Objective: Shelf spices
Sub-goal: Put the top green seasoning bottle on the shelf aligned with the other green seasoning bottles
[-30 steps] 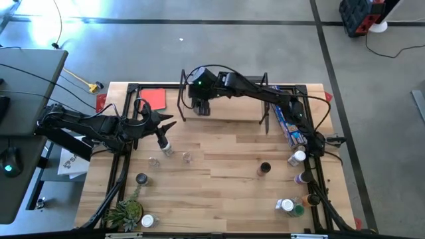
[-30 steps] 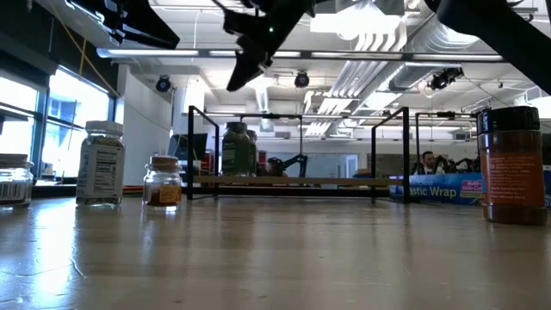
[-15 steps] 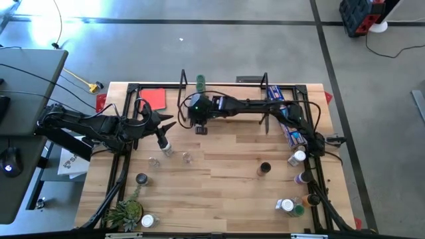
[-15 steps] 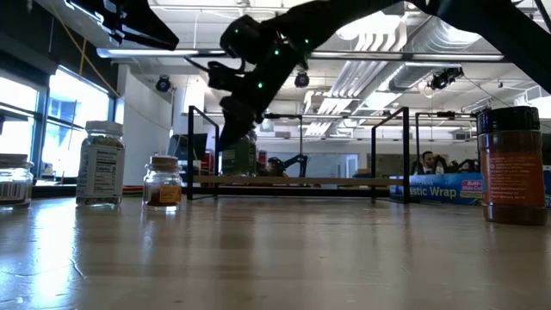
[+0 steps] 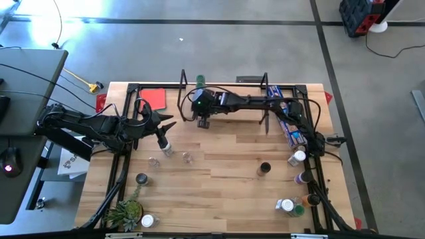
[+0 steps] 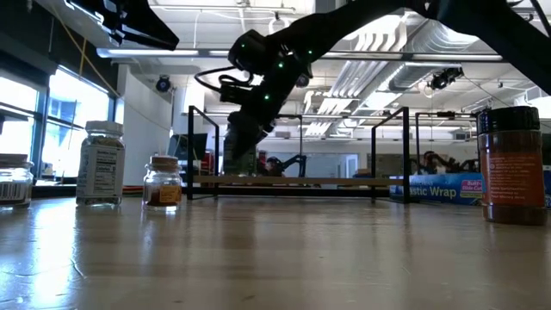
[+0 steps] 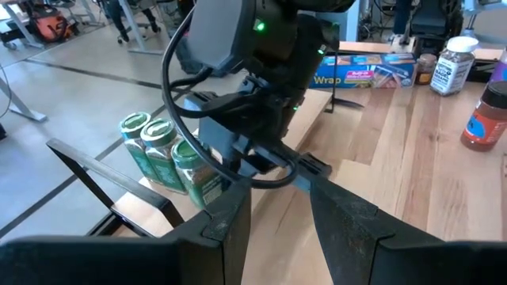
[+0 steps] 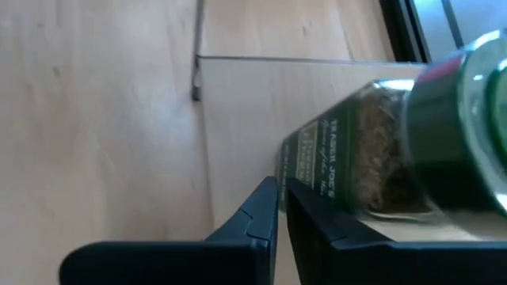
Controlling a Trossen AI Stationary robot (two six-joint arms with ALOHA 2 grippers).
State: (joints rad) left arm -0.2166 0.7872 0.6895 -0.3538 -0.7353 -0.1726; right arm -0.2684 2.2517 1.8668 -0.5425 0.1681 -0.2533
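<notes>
The shelf stands along the table's far edge. Three green-lidded spice jars stand in a row on its left end; the high view shows only two green lids. My right gripper is shut in front of the row, level with the shelf, its tips beside the nearest jar. My left gripper hovers open at the table's left, with nothing between its fingers. A small jar stands by its tips. My right gripper's shut fingertips come slanting steeply down from the table's near side at the lower side wall of the nearest green-lidded jar, which stands upright on the shelf board. Whether they touch it, I cannot tell.
Loose jars stand at the left, one dark-lidded jar at mid-table, several at the right edge. A blue packet lies by the shelf's right end, a red square far left, a plant near left.
My right gripper has come down from above the shelf's left end and toward the table's near edge, uncovering two green lids. It now stands in front of the jars at shelf height and has edged back toward them.
</notes>
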